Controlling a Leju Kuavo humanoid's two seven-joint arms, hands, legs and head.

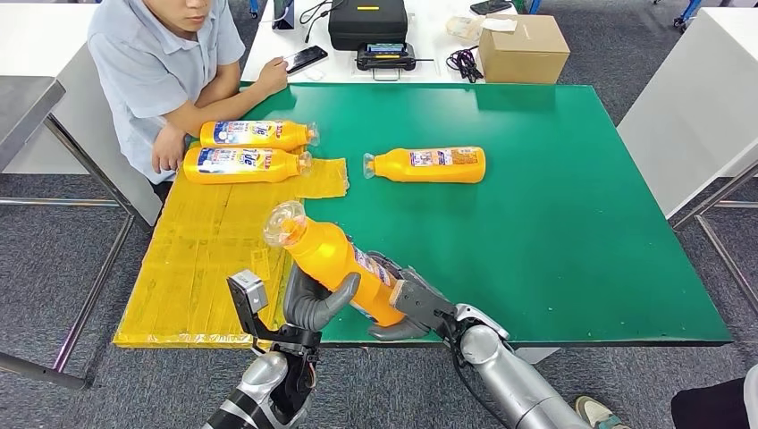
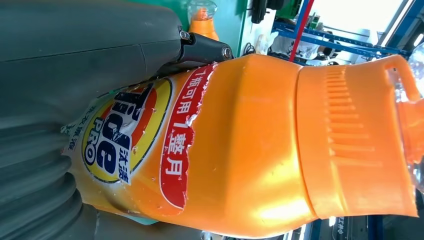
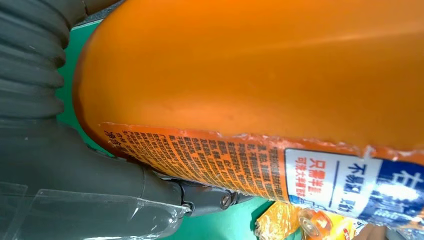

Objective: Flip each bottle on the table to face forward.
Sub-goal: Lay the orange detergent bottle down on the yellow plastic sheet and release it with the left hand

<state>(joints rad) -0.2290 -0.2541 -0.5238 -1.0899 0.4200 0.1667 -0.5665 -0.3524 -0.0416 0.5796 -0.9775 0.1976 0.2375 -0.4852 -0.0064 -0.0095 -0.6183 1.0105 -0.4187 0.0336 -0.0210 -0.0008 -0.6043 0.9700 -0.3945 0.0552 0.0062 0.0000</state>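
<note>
Both hands clamp one orange bottle [image 1: 335, 264] above the green table's [image 1: 572, 223] near edge: left hand [image 1: 313, 299] wrapped round its lower side, right hand [image 1: 411, 304] gripping its base end, clear cap tilted up toward the yellow mat [image 1: 201, 259]. Contents hidden by the opaque body. Two bottles [image 1: 255, 134] [image 1: 241, 165] lie on the mat by a seated person [image 1: 170, 71], a third bottle [image 1: 429, 164] lies on the green, all on their sides

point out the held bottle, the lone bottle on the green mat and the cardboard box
held bottle [image 1: 335, 259], head view, orange body
lone bottle [image 1: 429, 164], head view, label
cardboard box [image 1: 523, 49], head view, top face
</note>
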